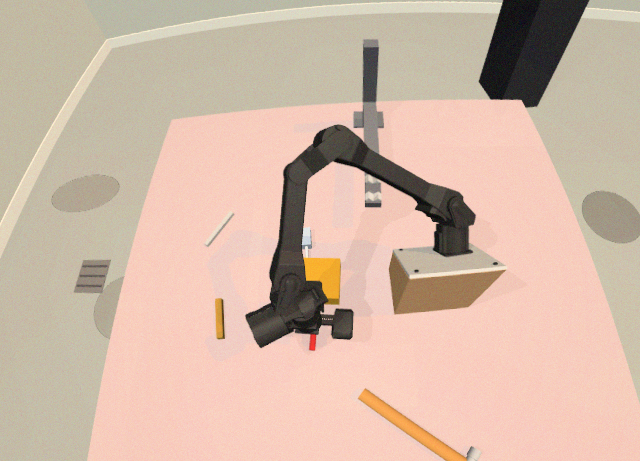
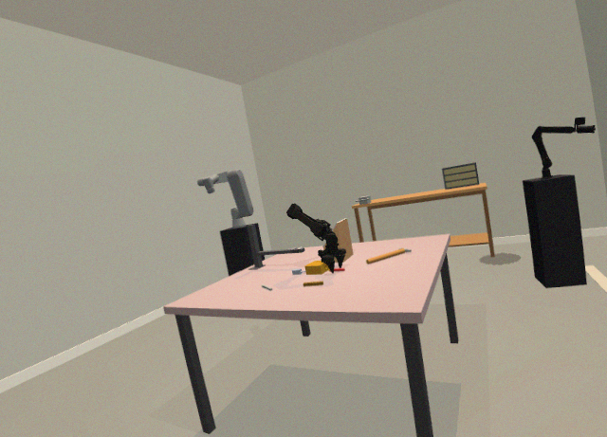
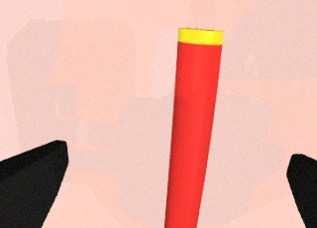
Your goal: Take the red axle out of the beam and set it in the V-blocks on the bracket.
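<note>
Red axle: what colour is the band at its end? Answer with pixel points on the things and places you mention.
Yellow; the band (image 3: 200, 37) on the red axle (image 3: 193, 129) shows best in the wrist view.

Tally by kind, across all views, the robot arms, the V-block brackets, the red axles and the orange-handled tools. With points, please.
Robot arms: 3 (black arm at the table (image 1: 292, 213) (image 2: 314, 227), black arm on a pedestal (image 2: 541, 148), grey arm (image 2: 238, 192))
V-block bracket (image 1: 370, 79) (image 2: 255, 246): 1
Red axle (image 1: 312, 342) (image 2: 340, 269) (image 3: 194, 124): 1
Orange-handled tool (image 1: 408, 422) (image 2: 385, 256): 1
Total: 6
</note>
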Available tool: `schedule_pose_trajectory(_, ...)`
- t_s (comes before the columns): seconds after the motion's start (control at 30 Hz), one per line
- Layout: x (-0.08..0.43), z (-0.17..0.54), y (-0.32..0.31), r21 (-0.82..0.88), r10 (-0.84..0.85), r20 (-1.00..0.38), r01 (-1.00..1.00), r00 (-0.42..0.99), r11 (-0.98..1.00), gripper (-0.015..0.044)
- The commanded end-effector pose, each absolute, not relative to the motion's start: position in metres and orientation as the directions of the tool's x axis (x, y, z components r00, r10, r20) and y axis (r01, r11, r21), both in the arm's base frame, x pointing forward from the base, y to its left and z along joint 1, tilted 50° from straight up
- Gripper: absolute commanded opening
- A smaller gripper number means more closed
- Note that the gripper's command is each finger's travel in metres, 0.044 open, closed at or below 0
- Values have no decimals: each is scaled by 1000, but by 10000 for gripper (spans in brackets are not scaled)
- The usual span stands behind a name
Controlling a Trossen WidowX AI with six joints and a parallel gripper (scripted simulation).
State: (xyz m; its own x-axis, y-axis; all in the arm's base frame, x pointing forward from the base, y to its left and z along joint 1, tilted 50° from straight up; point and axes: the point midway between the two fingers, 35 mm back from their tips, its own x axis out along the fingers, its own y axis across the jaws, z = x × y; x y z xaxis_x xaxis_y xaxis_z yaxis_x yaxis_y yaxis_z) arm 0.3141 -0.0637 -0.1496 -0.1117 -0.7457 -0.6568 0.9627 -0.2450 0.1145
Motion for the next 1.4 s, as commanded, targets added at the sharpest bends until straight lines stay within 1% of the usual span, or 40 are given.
schedule_pose_trajectory(0.0, 311, -151, -65, 107, -748, -653, 964, -116, -242, 440)
schedule_pose_trajectory(0.07, 311, -151, -65, 107, -748, -653, 964, -116, -242, 440)
schedule_pose_trajectory(0.57, 313, -150, -64, 112, -746, -656, 963, -113, -245, 46)
schedule_pose_trajectory(0.8, 313, -150, -64, 112, -746, -656, 963, -113, -245, 0)
schedule_pose_trajectory(1.0, 317, -144, -55, 112, -744, -659, 963, -112, -244, 0)
schedule_pose_trajectory(1.37, 330, -94, 8, 102, -738, -665, 966, -112, -238, 0)
